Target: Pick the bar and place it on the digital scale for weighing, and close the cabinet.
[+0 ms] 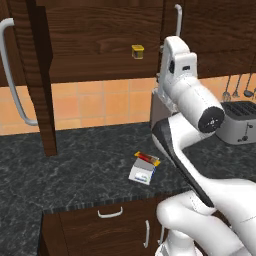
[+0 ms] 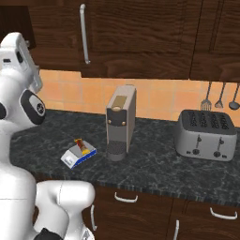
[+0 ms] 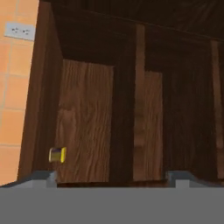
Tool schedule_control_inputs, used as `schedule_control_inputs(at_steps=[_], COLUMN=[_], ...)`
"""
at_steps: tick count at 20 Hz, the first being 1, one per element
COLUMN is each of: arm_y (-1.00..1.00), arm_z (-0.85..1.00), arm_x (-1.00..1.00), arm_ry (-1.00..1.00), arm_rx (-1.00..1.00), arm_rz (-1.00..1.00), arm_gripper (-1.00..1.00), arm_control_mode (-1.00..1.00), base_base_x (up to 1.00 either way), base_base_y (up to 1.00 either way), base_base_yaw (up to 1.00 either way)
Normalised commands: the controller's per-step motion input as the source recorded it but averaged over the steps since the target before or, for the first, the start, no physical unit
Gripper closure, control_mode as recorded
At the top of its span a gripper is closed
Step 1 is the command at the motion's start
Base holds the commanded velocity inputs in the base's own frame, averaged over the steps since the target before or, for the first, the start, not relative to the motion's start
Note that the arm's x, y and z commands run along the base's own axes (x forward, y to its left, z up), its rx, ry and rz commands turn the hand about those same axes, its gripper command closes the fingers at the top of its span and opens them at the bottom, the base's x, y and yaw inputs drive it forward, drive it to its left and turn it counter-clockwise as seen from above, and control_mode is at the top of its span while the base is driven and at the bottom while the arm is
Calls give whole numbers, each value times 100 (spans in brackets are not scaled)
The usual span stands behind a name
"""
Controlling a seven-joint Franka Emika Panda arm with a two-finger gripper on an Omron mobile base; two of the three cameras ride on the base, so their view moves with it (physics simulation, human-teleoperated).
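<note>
Cabinet point(image 1: 95, 45) at frame top, left door swung open toward lower left. Digital scale point(image 1: 141, 171) at centre of the worktop point(image 1: 75, 170), bar point(image 1: 147, 158) resting across its top. Tool point(image 3: 111, 177) spread, holding nothing, aimed into cabinet interior.

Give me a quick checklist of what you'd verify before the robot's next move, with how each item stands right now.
1. Bar on the digital scale: ok, it lies across the back edge of the plate.
2. Cabinet closed: not ok, the left door stands swung out over the counter.
3. Yellow jar out of the door's path: ok, it sits back inside on the shelf.
4. Gripper empty: ok, the hand view looks into the open cabinet with nothing between the fingertips.
5. Coffee machine and toaster away from the door: ok, both stand to the right.
</note>
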Motion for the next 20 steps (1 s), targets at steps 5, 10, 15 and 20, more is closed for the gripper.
schedule_control_inputs(at_steps=[5,10,15,20], arm_y=[0,47,86,49], arm_z=[21,-61,-100,-76], arm_x=[-68,-66,-64,-67], arm_ry=[40,31,-10,-46], arm_rx=[-43,-38,-32,-15], arm_rz=[3,14,24,23], arm_gripper=[-100,-100,-100,-100], arm_control_mode=[-100,-100,-100,-100], base_base_x=[0,0,0,0], base_base_y=[0,0,0,0], base_base_yaw=[0,0,0,0])
